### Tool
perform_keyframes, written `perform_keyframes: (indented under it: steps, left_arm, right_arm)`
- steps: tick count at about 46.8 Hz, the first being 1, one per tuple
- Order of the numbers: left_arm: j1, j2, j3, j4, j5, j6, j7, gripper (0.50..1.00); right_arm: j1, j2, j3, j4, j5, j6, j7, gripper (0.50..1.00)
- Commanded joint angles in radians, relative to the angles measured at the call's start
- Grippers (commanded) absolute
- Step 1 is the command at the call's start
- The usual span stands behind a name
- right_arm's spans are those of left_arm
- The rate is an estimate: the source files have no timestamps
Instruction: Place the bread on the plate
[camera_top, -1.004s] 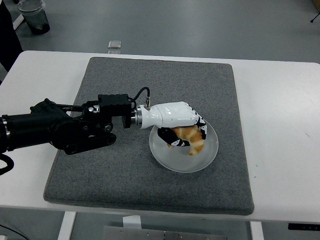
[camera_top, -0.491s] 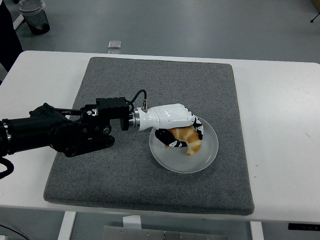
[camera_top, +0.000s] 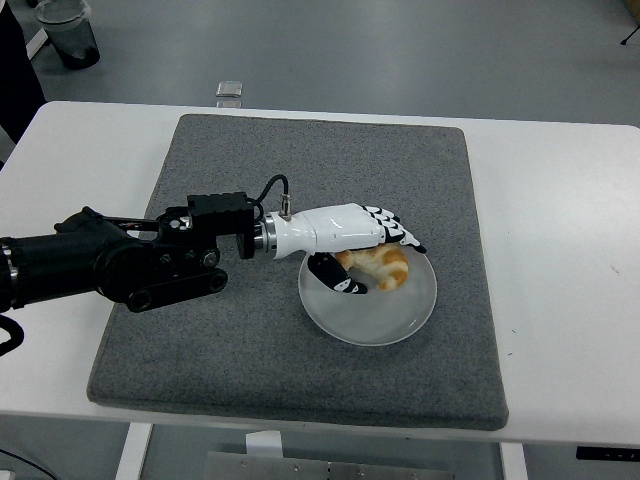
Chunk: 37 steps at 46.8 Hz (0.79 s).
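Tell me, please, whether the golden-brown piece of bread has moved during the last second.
Yes. The golden-brown bread has dropped from its tilted, gripped pose and now lies flat in the far part of the round translucent plate, as the left hand has spread its fingers.

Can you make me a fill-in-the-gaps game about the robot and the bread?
1. The golden-brown bread lies on the round clear ____.
2. The plate sits on a grey ____.
3. The mat lies on a ____ table.
4. The white left hand has its fingers ____ over the bread.

Missing words: plate; mat; white; open
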Motion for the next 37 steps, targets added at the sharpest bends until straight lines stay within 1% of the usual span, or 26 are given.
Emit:
perform_keyframes:
  steps: [1,9,15,21,28,37]
  left_arm:
    - [-0.002,0.004,0.000,-0.003,-0.010,-0.001,-0.001,0.988]
    - [-0.003,0.019,-0.005,-0.020,-0.015,-0.004,-0.001,0.990]
    - [-0.003,0.048,-0.020,-0.066,-0.035,-0.012,-0.001,0.990]
    - [-0.005,0.094,-0.022,-0.117,-0.073,-0.017,-0.001,0.990]
    - [-0.008,0.148,-0.023,-0.151,-0.087,-0.018,-0.001,0.990]
    - [-0.008,0.208,-0.081,-0.183,-0.092,-0.034,-0.001,0.990]
  right_arm:
    - [0.000,0.000,0.000,0.000,0.000,0.000,0.000,0.932]
    - [0.000,0.000,0.000,0.000,0.000,0.000,0.000,0.930]
    - [0.000,0.000,0.000,0.000,0.000,0.001,0.000,0.930]
    - [0.000,0.000,0.000,0.000,0.000,0.000,0.000,0.932]
    - [0.000,0.000,-0.002,0.000,-0.002,0.000,0.000,0.930]
    - [0.000,0.000,-0.002,0.000,-0.002,0.001,0.000,0.930]
